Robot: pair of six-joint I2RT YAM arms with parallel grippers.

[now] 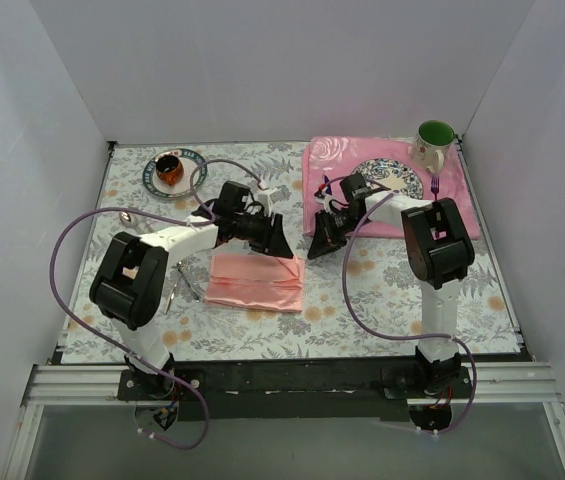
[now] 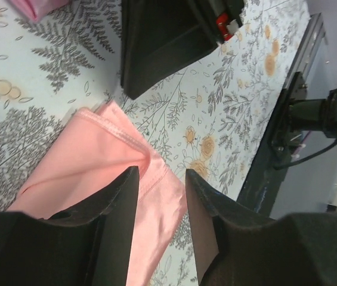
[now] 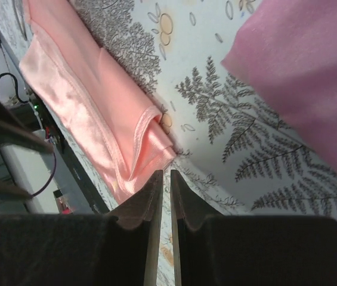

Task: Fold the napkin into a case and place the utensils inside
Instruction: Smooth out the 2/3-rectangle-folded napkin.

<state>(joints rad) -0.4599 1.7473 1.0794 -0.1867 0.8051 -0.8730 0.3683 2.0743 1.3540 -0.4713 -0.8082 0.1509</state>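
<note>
Folding step was in hand: the napkin [image 1: 257,282] lay folded oblong at centre frame. Your left end effector [image 2: 161,196] stood parted, empty; your right end effector [image 3: 162,179] nearly closed, empty. Next, you needed an edge pinched.

no readable text, labels, brands or numbers anywhere

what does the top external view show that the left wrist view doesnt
Only the top external view shows the green-lined mug, the plate on the placemat, the saucer and the thin silver utensils. Only the left wrist view shows the left tool open over the hemmed edge of the napkin. Both show the folded napkin and the leaf-patterned table cover.
</note>
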